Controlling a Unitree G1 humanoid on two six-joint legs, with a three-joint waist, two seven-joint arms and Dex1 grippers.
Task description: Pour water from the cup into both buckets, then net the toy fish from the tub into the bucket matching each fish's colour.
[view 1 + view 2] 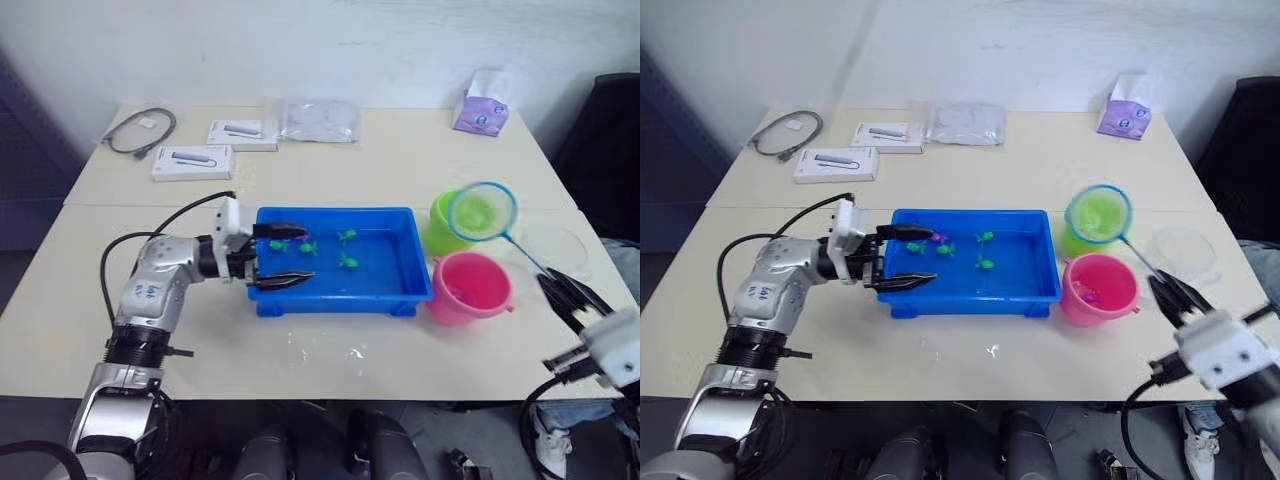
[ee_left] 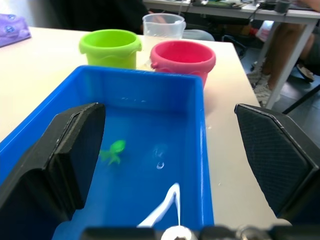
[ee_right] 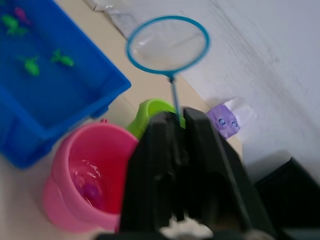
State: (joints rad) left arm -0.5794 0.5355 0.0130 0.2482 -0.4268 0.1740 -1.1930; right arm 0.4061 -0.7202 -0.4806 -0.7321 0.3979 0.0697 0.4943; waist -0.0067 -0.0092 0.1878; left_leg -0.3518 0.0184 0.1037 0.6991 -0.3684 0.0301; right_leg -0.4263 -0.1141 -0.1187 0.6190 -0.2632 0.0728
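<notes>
The blue tub (image 1: 400, 290) holds water, several green toy fish (image 1: 348, 262) and one magenta fish (image 1: 300, 240). My left gripper (image 1: 296, 255) is open at the tub's left end. One finger (image 2: 75, 150) is over the water and the other (image 2: 280, 155) is outside the front wall. My right gripper (image 1: 562, 292) is shut on the net's dark handle. The net's hoop (image 1: 481, 212) hangs above the lime green bucket (image 1: 440, 228). In front of it, the pink bucket (image 1: 468, 290) holds water and a magenta fish (image 3: 90, 191). The clear cup (image 1: 1185, 248) stands to the right of the buckets.
At the back of the table lie two white boxes (image 1: 192, 162), a grey cable (image 1: 140, 130), a clear plastic bag (image 1: 320, 118) and a purple tissue pack (image 1: 480, 112). Water drops (image 1: 352, 352) lie in front of the tub. A black chair (image 1: 610, 120) stands at the right.
</notes>
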